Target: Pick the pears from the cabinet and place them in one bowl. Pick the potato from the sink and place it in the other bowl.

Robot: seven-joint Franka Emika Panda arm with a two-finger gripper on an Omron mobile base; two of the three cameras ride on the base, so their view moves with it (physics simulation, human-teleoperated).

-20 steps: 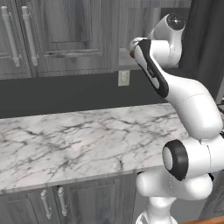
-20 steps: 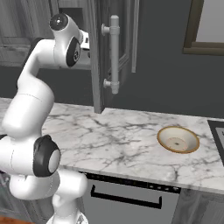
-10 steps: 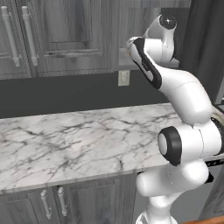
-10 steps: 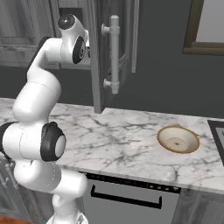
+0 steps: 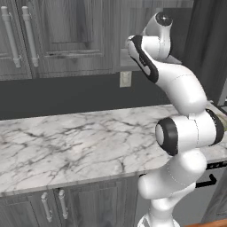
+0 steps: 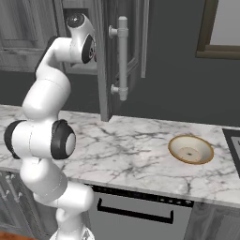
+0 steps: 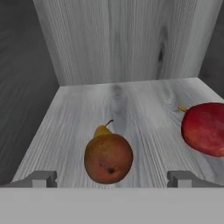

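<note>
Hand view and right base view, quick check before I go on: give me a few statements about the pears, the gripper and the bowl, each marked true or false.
1. The brown pear lies between the open gripper fingertips, not yet gripped. True.
2. The red pear is already in the cream-tan bowl. False: it lies on the cabinet shelf, to the right of the brown pear in the hand view.
3. The cabinet door stands open. True.
4. The two pears touch each other. False: bare shelf shows between them.
5. The cream-tan bowl holds the brown pear. False: the bowl is empty on the counter.
</note>
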